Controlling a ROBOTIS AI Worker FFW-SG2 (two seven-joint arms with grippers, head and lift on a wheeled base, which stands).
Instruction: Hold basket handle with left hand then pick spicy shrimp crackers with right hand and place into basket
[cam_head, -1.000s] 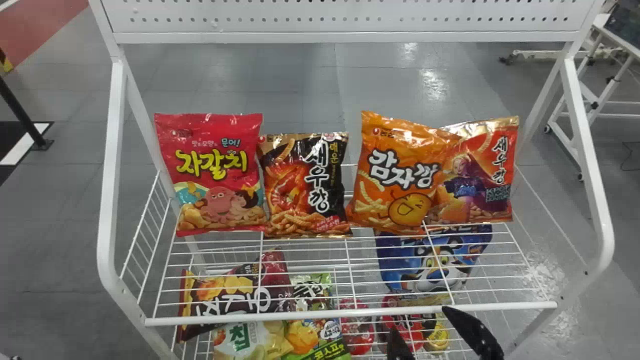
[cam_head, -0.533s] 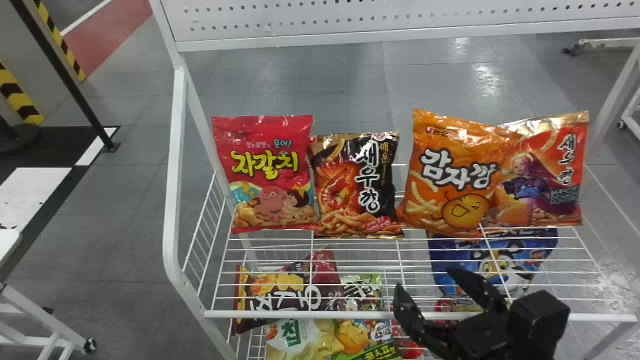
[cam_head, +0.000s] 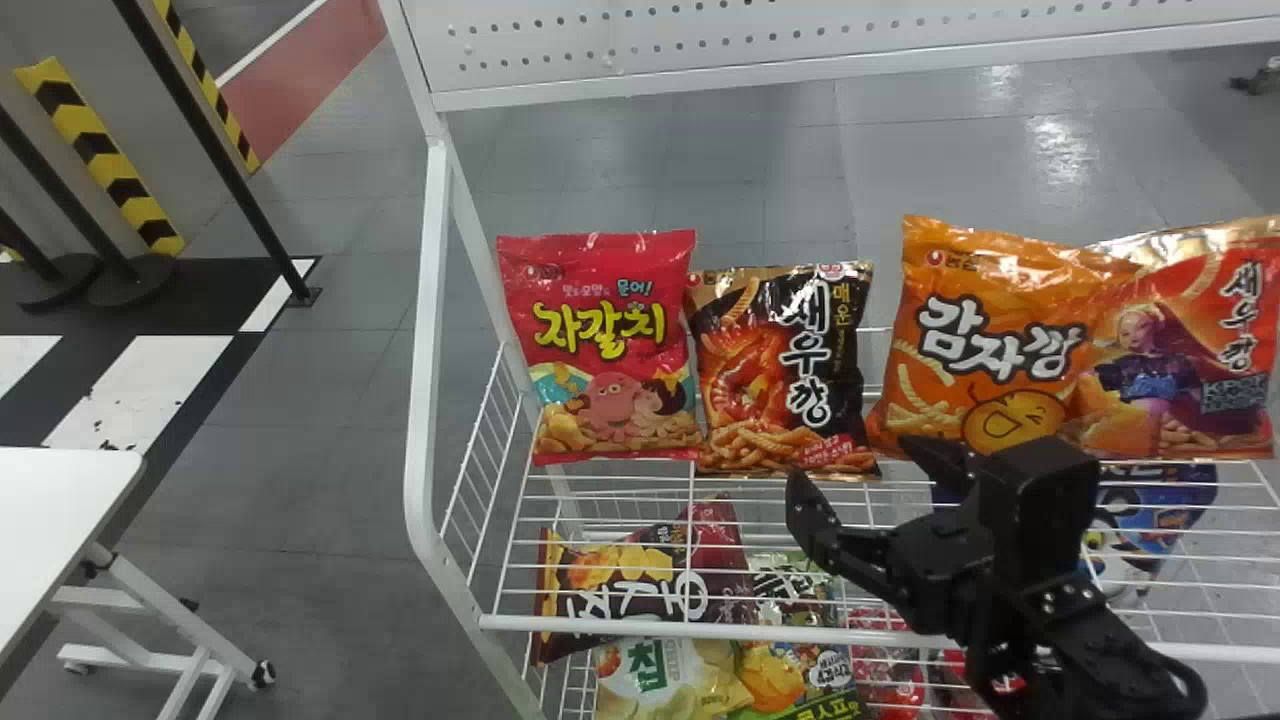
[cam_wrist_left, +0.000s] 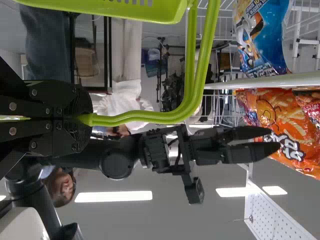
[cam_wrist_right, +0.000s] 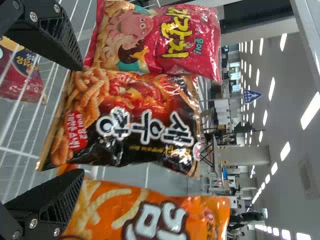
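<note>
1. Crackers (cam_head: 770, 370) in black, the spicy shrimp kind, stand up on the wire shelf (cam_head: 700, 629). They sit between the red bag (cam_head: 610, 340) and the orange bag (cam_head: 990, 340), and those 2 are very close.
2. Left gripper (cam_wrist_left: 85, 118) is closed tight on the basket handle (cam_wrist_left: 150, 117), so the green basket (cam_wrist_left: 150, 14) is held.
3. Right gripper (cam_head: 850, 460) has its 2 fingers wide open, low in front of the crackers. I think it has to go in closer before it squeezes.
4. I guess the crackers are light, soft and puffy, with a shiny skin that could slip. The bits inside could break, so a gentle squeeze is best.
5. A good place to hold is across the middle, with 1 finger on each side. The side by the orange bag looks tricky, as a finger could bump it.
</note>
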